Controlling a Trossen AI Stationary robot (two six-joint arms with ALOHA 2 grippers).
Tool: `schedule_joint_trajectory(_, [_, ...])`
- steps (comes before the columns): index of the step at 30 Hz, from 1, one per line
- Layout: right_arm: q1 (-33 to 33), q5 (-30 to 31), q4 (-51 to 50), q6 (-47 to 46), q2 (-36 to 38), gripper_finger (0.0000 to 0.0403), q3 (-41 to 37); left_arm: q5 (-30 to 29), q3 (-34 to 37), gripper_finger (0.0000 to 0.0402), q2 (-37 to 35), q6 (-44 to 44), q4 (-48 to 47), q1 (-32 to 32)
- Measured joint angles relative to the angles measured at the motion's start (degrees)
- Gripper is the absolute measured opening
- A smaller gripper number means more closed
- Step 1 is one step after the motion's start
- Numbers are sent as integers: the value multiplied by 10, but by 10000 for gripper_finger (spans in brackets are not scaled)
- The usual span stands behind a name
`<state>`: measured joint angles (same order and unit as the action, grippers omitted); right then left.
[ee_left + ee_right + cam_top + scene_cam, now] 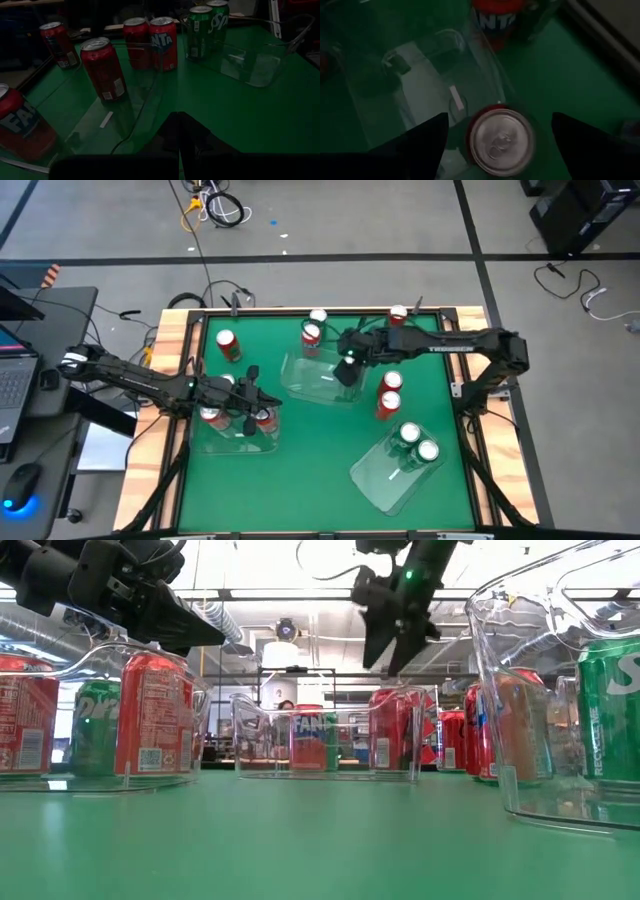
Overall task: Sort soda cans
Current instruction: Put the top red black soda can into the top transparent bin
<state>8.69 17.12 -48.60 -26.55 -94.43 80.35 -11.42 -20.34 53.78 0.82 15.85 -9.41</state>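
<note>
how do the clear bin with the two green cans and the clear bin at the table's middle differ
The clear plastic bin with two green cans lies near the front right, turned at an angle; the clear plastic middle bin lies squarer to the table. The first holds green cans; the second holds one red can, under the open right gripper. Both are transparent and rectangular.

The high camera looked down at a slant, from well above, on the whole table [300, 470], both arms and the floor around. The low camera sat at table-top height, facing level across the felt into the room behind, with a bin [545, 690] close against its lens. The left wrist camera looked forward and downward across the table toward the green cans [207, 27] (the same pair the high view showed in a bin [385, 475]). The right wrist camera pointed almost straight down, very near, onto a can top [502, 141]; the high view shared that middle bin [310, 380].
</note>
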Motion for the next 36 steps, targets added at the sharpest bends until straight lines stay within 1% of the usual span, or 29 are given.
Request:
schedule_joint_trajectory(1, [1, 5, -11, 8, 6, 337, 7, 0, 0, 1, 0, 0, 0, 0])
schedule_joint_trajectory(4, [18, 47, -66, 15, 33, 331, 33, 0, 0, 1, 0, 0, 0, 0])
schedule_joint_trajectory(6, [46, 73, -105, 23, 55, 326, 43, 0, 0, 1, 0, 0, 0, 0])
schedule_joint_trajectory(8, [83, 74, -130, 37, 73, 322, 42, 0, 0, 1, 0, 0, 0, 0])
schedule_joint_trajectory(11, [145, 45, -138, 60, 87, 318, 32, 0, 0, 1, 0, 0, 0, 0])
schedule_joint_trajectory(13, [187, 37, -135, 75, 89, 318, 24, 0, 0, 1, 0, 2, 0, 0])
schedule_joint_trajectory(17, [263, 4, -131, 100, 71, 328, 13, 0, 0, 1, 0, 2, 0, 0])
schedule_joint_trajectory(20, [303, -10, -122, 128, 50, 339, 13, 0, 0, 1, 0, 4, 0, 0])
schedule_joint_trajectory(24, [344, -32, -107, 156, 24, 351, 13, 0, 0, 1, 0, 4, -1, 0])
schedule_joint_trajectory(29, [377, -77, -101, 183, -5, 352, 13, 0, 0, 1, 0, 4, -7, 0])
schedule_joint_trajectory(36, [407, -91, -104, 193, -39, 352, 13, 0, 0, 1, 0, 4, -8, 0])
